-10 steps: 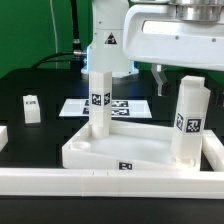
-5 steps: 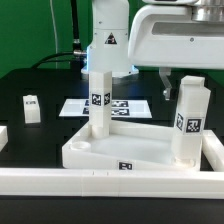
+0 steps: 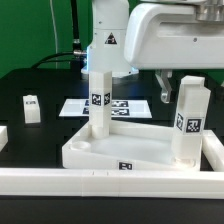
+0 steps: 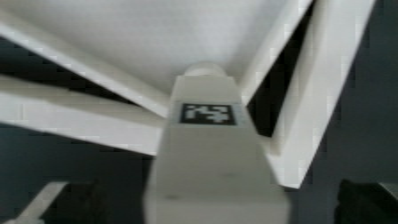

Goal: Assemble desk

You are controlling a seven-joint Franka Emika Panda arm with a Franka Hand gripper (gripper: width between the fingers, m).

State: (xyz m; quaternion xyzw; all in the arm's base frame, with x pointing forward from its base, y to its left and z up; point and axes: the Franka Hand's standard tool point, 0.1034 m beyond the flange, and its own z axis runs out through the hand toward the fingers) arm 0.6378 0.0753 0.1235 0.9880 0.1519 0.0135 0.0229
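Gripper [image 3: 172,86] hangs over the second leg [image 3: 190,120], jaws spread, pinching nothing. The wrist view shows that leg's tagged top between the fingers [image 4: 43,203], with a gap on the visible side.

Exterior view, left to right:
- loose leg [image 3: 31,107] on the black table [image 3: 40,85], well apart from the tabletop [image 3: 120,150]
- marker board [image 3: 125,105] behind
- first leg [image 3: 98,100] upright in a far corner of the tabletop
- second leg upright at the tabletop's right side

Judgement: two legs up, roughly half done. Cannot tell whether the second leg is fully seated. Left to do: the loose leg, plus a fourth I cannot identify.
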